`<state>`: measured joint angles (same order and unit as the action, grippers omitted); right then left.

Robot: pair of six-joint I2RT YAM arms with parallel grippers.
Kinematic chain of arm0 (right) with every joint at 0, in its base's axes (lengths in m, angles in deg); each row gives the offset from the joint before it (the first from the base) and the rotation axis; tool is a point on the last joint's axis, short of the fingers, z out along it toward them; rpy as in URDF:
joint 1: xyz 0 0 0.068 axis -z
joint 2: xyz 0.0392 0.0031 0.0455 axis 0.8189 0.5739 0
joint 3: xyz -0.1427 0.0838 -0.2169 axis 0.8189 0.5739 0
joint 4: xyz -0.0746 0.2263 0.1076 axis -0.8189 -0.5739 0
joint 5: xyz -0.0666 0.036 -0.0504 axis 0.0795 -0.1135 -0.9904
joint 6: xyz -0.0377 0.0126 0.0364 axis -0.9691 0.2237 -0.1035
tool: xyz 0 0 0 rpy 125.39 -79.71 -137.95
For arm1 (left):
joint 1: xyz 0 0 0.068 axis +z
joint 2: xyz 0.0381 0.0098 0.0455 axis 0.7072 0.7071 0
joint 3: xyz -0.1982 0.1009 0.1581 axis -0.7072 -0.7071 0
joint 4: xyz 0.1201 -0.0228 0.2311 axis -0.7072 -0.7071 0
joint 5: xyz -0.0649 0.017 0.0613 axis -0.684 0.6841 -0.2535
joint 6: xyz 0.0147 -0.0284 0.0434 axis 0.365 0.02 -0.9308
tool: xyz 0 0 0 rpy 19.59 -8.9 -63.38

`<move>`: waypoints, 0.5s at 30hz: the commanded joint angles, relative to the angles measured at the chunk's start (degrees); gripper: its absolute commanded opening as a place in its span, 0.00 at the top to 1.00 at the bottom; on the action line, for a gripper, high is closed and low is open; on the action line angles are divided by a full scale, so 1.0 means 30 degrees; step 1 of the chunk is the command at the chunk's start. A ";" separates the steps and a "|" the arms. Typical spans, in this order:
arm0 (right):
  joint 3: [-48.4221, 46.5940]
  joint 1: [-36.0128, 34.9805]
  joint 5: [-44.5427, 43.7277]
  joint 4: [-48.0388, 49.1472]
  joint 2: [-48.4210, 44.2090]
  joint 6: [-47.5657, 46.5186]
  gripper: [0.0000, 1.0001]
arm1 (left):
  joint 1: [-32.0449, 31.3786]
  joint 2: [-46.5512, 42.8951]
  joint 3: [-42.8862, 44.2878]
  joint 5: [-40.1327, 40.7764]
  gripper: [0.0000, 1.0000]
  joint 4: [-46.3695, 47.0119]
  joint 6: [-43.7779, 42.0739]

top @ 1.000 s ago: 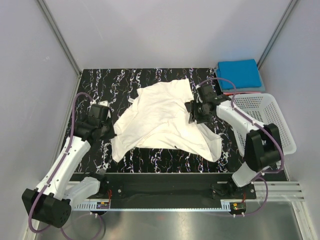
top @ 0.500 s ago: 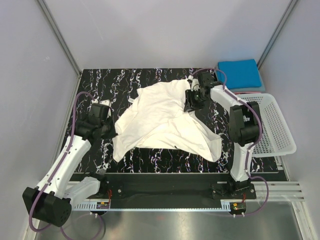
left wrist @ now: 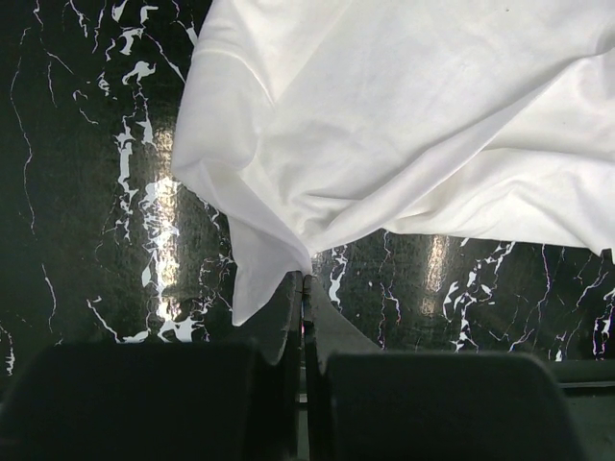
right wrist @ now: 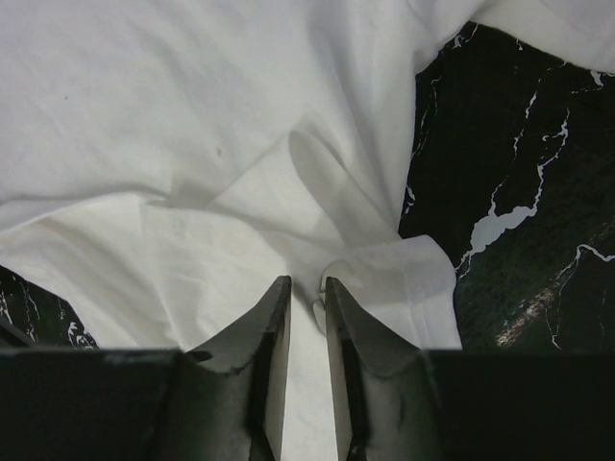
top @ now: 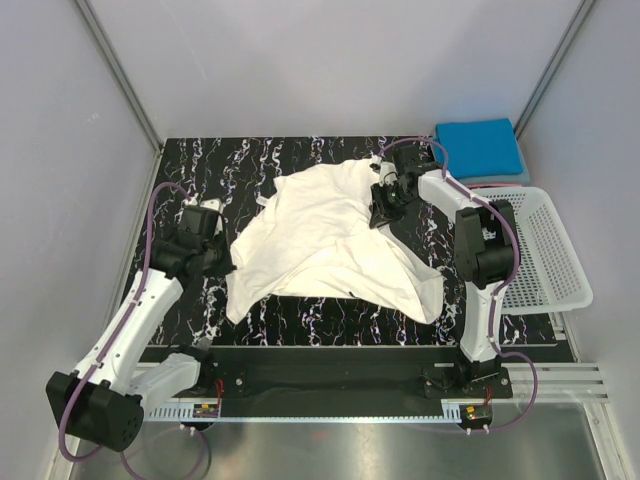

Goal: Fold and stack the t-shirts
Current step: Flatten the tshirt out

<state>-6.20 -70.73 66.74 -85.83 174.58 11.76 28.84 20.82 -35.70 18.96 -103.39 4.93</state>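
Observation:
A white t-shirt (top: 320, 240) lies crumpled and spread on the black marbled table (top: 200, 170). My left gripper (top: 222, 262) is at the shirt's left edge, shut on a corner of the cloth (left wrist: 279, 245), which is pinched at the fingertips (left wrist: 304, 280). My right gripper (top: 378, 215) points down on the shirt's far right part, next to a sleeve hem (right wrist: 413, 288). Its jaws stand a narrow gap apart, with a small raised fold of white cloth (right wrist: 320, 305) between them. A folded blue t-shirt (top: 478, 145) lies at the far right corner.
A white lattice basket (top: 560, 290) stands at the table's right edge, just nearer than the blue t-shirt. Grey walls close in the left, back and right sides. A black rail (top: 330, 375) runs along the near edge between the arm bases.
My right gripper has moved farther back along the shirt's right side and its jaws have narrowed over a fold. The left gripper has kept its hold and place.

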 commanded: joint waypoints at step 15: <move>-0.4568 -0.0083 -0.8693 -0.1967 -0.7804 0.2386 1.00 | 0.1402 0.2505 0.9670 -0.0319 1.00 0.0150 0.1348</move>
<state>-14.07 -70.73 51.16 -93.08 166.42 15.19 31.22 27.25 -21.27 18.13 -105.92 6.92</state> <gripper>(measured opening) 0.011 0.008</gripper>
